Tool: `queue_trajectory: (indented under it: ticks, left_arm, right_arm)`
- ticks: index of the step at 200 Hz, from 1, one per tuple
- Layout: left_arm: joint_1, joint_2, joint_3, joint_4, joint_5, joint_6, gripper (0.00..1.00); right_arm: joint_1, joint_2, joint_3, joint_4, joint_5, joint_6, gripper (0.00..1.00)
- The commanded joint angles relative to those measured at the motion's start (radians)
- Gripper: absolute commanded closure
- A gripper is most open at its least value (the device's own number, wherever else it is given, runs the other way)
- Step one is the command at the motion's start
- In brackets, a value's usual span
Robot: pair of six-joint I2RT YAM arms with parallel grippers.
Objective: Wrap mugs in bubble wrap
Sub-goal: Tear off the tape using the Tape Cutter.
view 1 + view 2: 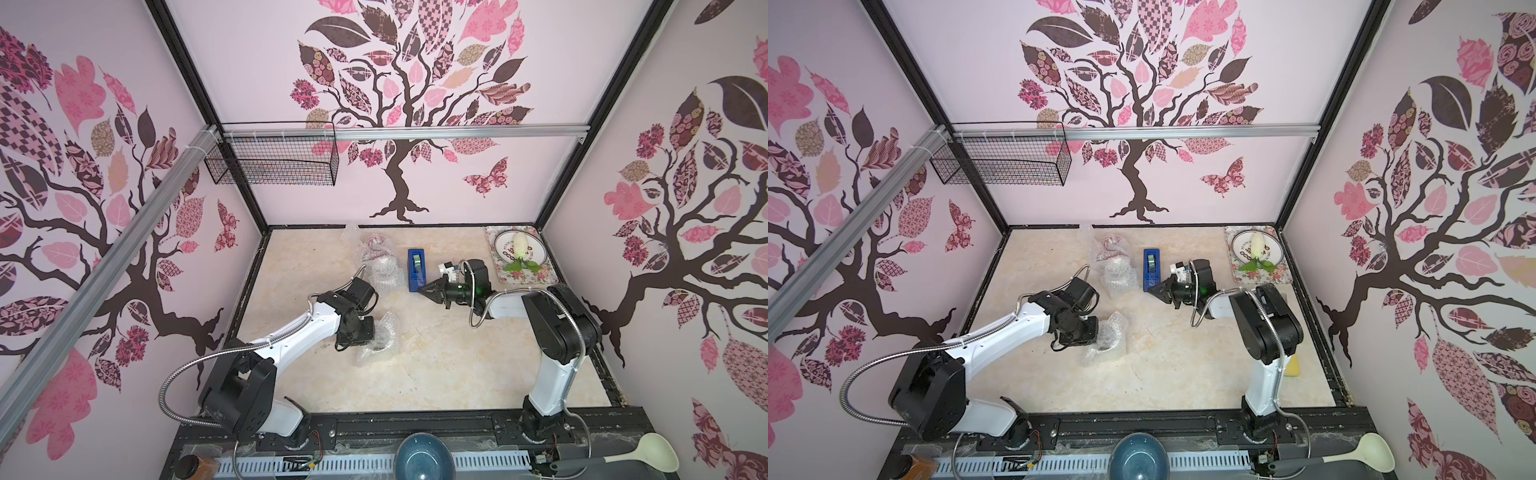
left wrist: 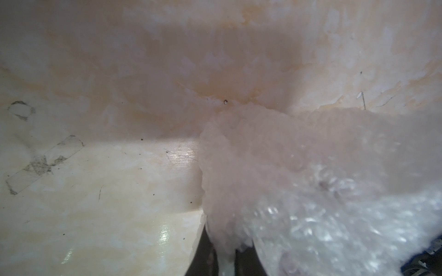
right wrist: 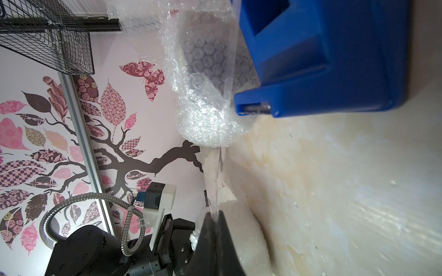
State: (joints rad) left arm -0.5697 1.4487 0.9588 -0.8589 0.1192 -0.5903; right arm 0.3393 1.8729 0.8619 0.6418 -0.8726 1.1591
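Note:
A bundle of bubble wrap [image 1: 380,336] [image 1: 1106,338] lies mid-table; any mug inside it is hidden. My left gripper [image 2: 224,248] is shut on a fold of that wrap [image 2: 299,179]. Two wrapped bundles stand at the back: one shows red through the plastic [image 1: 376,244], one is pale [image 1: 390,272] [image 3: 203,83]. My right gripper [image 1: 420,289] [image 1: 1150,289] [image 3: 215,212] hovers just in front of the blue tape dispenser [image 1: 417,269] [image 3: 323,59]. It is shut on a thin strip of clear tape [image 3: 218,172] that runs back to the dispenser's cutter.
A floral tray [image 1: 498,270] with a plate sits at the back right. A wire basket [image 1: 270,160] hangs on the back rail. On the front ledge are a blue bowl [image 1: 422,457], a ladle [image 1: 648,455] and a brown jar [image 1: 193,467]. A yellow sponge [image 1: 1293,365] lies behind the right arm.

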Motion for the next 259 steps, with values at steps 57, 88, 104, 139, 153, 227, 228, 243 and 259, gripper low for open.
queue_trajectory:
  ticks: [57, 88, 104, 139, 153, 227, 228, 243, 259]
  left_arm:
    - [-0.001, 0.034, 0.001, 0.012, 0.01, 0.023, 1.0]
    - [-0.001, 0.038, 0.005, 0.012, 0.008, 0.023, 1.0]
    - [-0.002, 0.044, 0.015, 0.01, 0.008, 0.023, 1.0]
    - [0.0, 0.048, 0.035, 0.0, 0.008, 0.028, 1.0]
    - [0.0, 0.049, 0.038, -0.001, 0.008, 0.029, 1.0]
    - [0.0, 0.074, 0.044, 0.006, 0.016, 0.029, 1.0]
    - [0.0, 0.074, 0.044, 0.006, 0.017, 0.028, 1.0]
    - [0.0, 0.083, 0.049, 0.007, 0.018, 0.029, 1.0]
    - [-0.002, 0.091, 0.052, 0.008, 0.019, 0.029, 1.0]
  right_arm:
    - [0.033, 0.084, -0.003, 0.025, -0.011, 0.005, 1.0]
    - [0.038, 0.161, -0.001, 0.012, 0.022, -0.029, 1.0]
    - [0.038, 0.202, 0.006, -0.005, 0.059, -0.049, 1.0]
    - [0.033, 0.255, 0.027, -0.008, 0.162, -0.063, 1.0]
    - [0.035, 0.272, 0.044, 0.002, 0.187, -0.032, 1.0]
    - [0.047, 0.237, -0.019, -0.242, 0.527, 0.119, 1.0]
    - [0.048, 0.236, -0.02, -0.246, 0.535, 0.122, 1.0]
    - [0.071, 0.232, -0.023, -0.316, 0.614, 0.182, 1.0]
    - [0.108, 0.24, -0.038, -0.353, 0.68, 0.259, 1.0]
